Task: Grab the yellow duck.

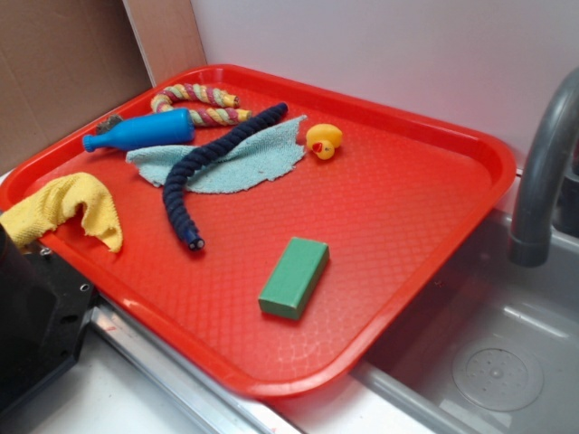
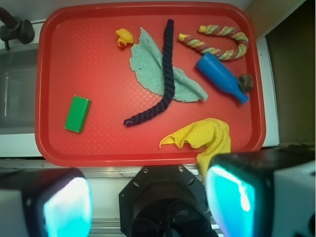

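Note:
The yellow duck (image 1: 324,141) is small and round with an orange-red beak. It stands on the far part of the red tray (image 1: 488,154), just right of a teal cloth (image 1: 244,158). In the wrist view the duck (image 2: 124,37) shows near the tray's (image 2: 42,98) top edge, left of centre. My gripper (image 2: 148,203) is open, its two cyan pads (image 2: 66,207) wide apart with nothing between them. It hangs high up, over the robot base (image 2: 168,202) and outside the tray's near rim, far from the duck.
On the tray lie a green block (image 1: 294,278), a dark blue rope (image 1: 208,167), a blue bottle (image 1: 145,131), a yellow-and-pink striped rope (image 1: 199,104) and a yellow cloth (image 1: 68,210) over the near rim. A grey faucet (image 1: 543,163) and sink (image 1: 498,362) sit to the right.

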Controlling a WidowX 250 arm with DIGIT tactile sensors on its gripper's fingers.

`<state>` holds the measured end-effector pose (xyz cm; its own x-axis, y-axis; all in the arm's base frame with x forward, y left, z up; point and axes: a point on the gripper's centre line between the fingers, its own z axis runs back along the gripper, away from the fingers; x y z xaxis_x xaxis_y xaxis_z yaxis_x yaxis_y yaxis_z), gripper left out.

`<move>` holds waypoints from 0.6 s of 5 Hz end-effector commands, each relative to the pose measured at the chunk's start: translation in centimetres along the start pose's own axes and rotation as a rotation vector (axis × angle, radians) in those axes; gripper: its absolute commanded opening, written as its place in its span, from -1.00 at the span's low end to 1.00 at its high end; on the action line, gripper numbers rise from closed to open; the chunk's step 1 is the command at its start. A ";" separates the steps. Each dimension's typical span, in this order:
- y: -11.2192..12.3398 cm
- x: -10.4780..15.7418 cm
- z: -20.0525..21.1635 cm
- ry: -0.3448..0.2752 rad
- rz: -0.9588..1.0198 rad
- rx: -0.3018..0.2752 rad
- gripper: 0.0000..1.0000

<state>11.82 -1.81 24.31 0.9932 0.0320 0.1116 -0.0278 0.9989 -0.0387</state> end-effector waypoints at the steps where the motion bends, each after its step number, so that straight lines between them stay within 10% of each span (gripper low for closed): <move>1: 0.0 0.0 0.0 0.000 0.000 0.000 1.00; 3: 0.9 9.1 -6.8 -0.105 -0.102 0.035 1.00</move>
<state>21.45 -0.95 16.86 0.9836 -0.0835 0.1601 0.0829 0.9965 0.0102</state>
